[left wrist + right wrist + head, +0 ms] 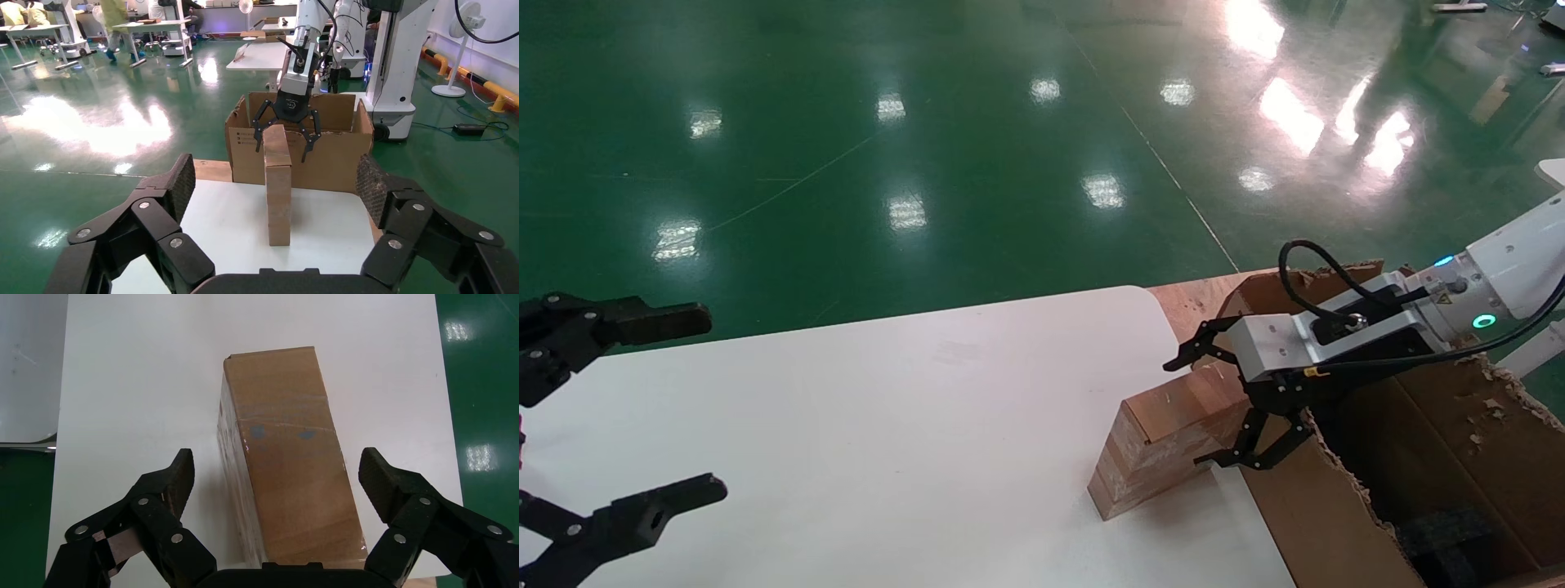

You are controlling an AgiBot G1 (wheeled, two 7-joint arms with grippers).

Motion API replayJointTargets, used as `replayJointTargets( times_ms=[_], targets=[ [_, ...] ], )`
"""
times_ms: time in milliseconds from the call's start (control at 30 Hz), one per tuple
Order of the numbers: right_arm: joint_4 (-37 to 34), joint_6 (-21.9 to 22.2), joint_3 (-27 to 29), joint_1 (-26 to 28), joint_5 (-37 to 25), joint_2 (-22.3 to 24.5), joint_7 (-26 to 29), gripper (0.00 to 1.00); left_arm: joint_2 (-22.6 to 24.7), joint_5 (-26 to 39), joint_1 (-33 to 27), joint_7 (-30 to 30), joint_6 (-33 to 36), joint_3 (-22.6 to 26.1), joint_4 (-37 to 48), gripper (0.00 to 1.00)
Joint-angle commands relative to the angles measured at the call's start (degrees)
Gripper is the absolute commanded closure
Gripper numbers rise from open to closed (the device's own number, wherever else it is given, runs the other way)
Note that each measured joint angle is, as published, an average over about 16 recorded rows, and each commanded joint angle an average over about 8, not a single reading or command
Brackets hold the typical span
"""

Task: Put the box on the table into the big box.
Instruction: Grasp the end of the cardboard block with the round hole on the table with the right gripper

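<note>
The small taped brown box (1164,433) stands on the white table (887,425) near its right edge, next to the big box (1320,523), a torn-rimmed carton with black foam (1451,531) inside. My right gripper (1197,408) is open and straddles the box's end nearest the carton, with gaps on both sides. In the right wrist view the box (287,465) lies between the spread fingers (174,484). My left gripper (695,404) is open and empty at the table's far left. Its view shows the box (278,184), the right gripper (286,138) and the carton (330,159).
A wooden board (1197,298) lies under the carton beyond the table's rounded corner. Glossy green floor (928,147) surrounds the table. In the left wrist view a white robot base (392,92) and other tables (263,58) stand behind the carton.
</note>
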Motion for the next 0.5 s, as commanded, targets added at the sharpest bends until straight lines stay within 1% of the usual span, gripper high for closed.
replayJointTargets(
  times_ms=[33,500],
  targets=[
    [0.1,0.0,0.1,0.0,-0.1,0.0,0.0,1.0,0.0,0.0,0.0,0.0,0.0,0.0,0.0,1.0],
    [0.3,0.0,0.2,0.1,-0.3,0.0,-0.1,1.0,0.0,0.0,0.0,0.0,0.0,0.0,0.0,1.0]
  ],
)
